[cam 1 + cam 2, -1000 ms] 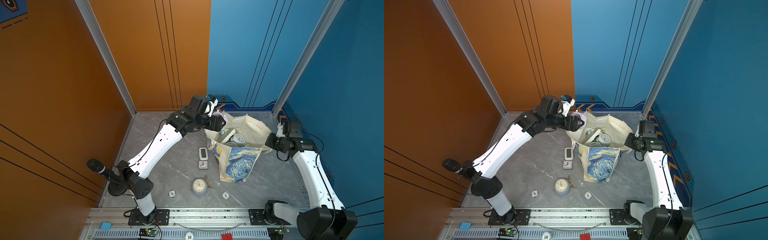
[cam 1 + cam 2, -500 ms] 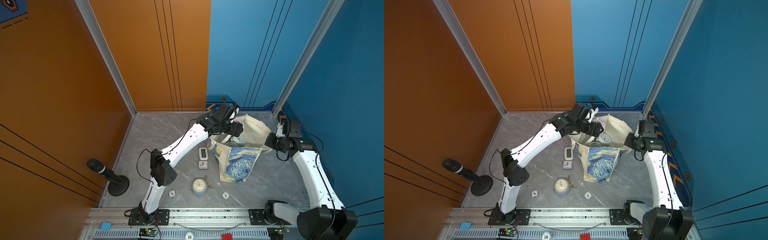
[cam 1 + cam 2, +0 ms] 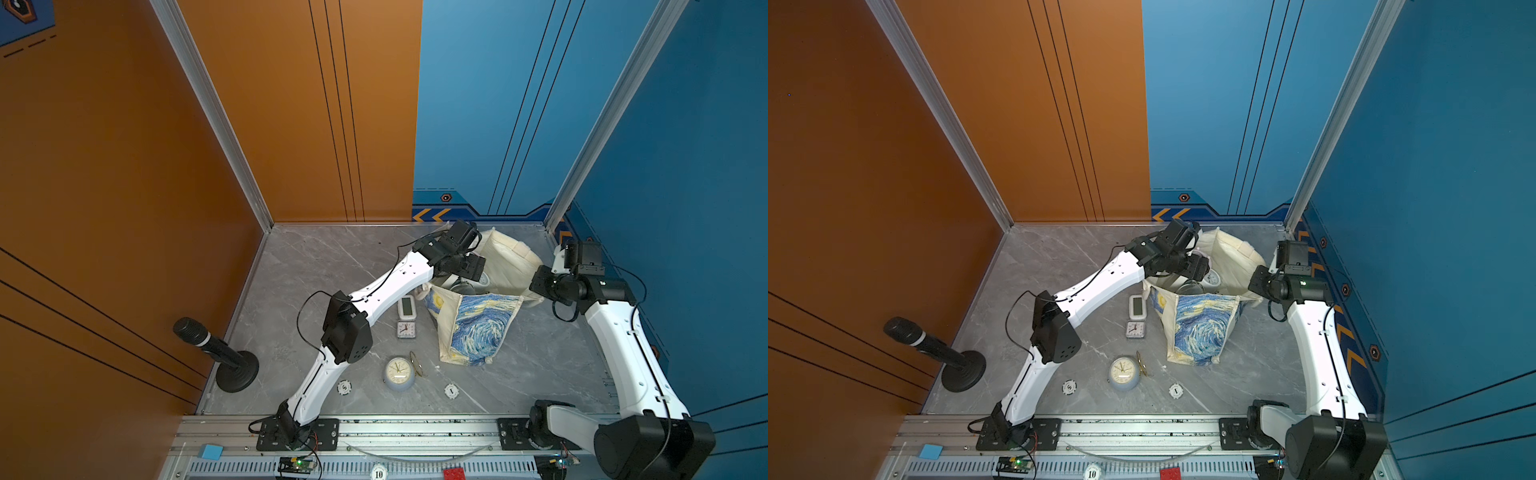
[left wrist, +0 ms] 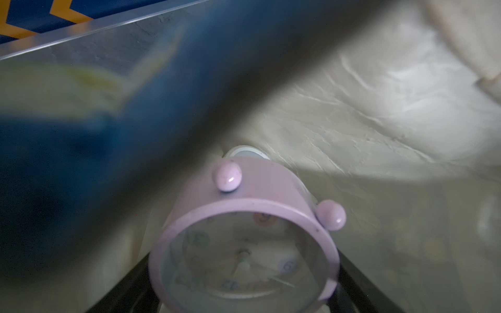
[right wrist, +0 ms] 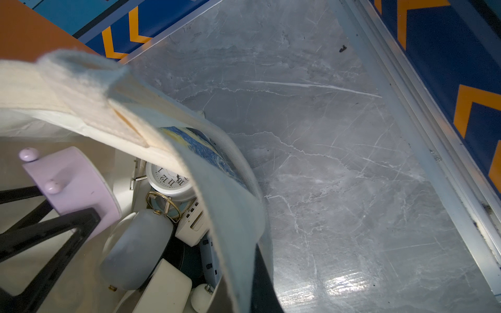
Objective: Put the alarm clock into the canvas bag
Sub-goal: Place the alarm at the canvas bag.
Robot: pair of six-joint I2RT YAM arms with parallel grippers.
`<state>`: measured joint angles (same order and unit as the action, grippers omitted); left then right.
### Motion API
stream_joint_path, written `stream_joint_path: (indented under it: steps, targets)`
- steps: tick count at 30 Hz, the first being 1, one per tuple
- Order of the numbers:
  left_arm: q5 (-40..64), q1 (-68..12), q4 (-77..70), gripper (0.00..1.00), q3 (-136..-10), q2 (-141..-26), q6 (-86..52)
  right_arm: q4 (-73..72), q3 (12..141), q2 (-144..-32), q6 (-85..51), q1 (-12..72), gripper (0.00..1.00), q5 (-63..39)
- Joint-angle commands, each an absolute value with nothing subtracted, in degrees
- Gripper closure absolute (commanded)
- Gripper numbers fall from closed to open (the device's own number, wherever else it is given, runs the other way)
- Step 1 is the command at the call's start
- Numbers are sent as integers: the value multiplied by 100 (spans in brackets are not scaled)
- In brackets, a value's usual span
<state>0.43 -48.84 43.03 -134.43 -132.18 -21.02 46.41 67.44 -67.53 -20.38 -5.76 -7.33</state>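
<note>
1. The left tool (image 3: 473, 267) reached into the open mouth of the canvas bag (image 3: 478, 328), and its black fingers (image 5: 40, 235) gripped the lilac alarm clock (image 4: 244, 244) between them.
2. The lilac alarm clock hung inside the bag, in among its cream lining. Below it lay other clocks, among them a white round clock (image 5: 168, 178) and a grey clock (image 5: 135, 249). Whether it touched them could not be told.
3. The right tool (image 3: 538, 286) was clamped shut on the bag's right rim, where the cloth was drawn up.
4. The bag stood far and right on the grey marbled desk (image 3: 332, 270), with its blue-and-yellow print facing the near side.
5. Just left of the bag a white digital clock (image 3: 406, 306) lay on the desk, with a small square clock (image 3: 406, 329) just near of it.
6. Nearer still sat a round pale-blue clock (image 3: 399, 374), between two poker chips (image 3: 344, 387).
7. A black microphone (image 3: 216, 349) on a round base stood at the desk's left edge.
</note>
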Motion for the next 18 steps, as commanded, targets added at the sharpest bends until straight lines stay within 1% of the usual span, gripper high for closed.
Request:
stream_joint_path:
  steps: [1, 4, 8, 9, 10, 12, 14, 18]
  targets:
    - [-2, -4937, 4235, 27, -13638, -13401, -2228, 4623, 6760, -6724, -1907, -527, 90, -738]
    - [73, -4922, 4236, 23, -13654, -13508, -2263, 4622, 6750, -6721, -1901, -527, 90, -731]
    - [142, -4923, 4231, 15, -13632, -13507, -2290, 4623, 6758, -6714, -1901, -527, 90, -731]
    - [133, -4923, 4233, 15, -13623, -13485, -2291, 4616, 6750, -6706, -1907, -527, 90, -736]
    - [132, -4917, 4244, 9, -13618, -13457, -2285, 4622, 6748, -6706, -1906, -525, 90, -733]
    - [139, -4917, 4236, 6, -13613, -13376, -2290, 4622, 6746, -6696, -1905, -527, 90, -732]
    - [141, -4925, 4234, 3, -13622, -13302, -2285, 4622, 6732, -6697, -1907, -527, 90, -738]
    - [141, -4923, 4236, 2, -13637, -13132, -2276, 4622, 6741, -6697, -1907, -527, 90, -732]
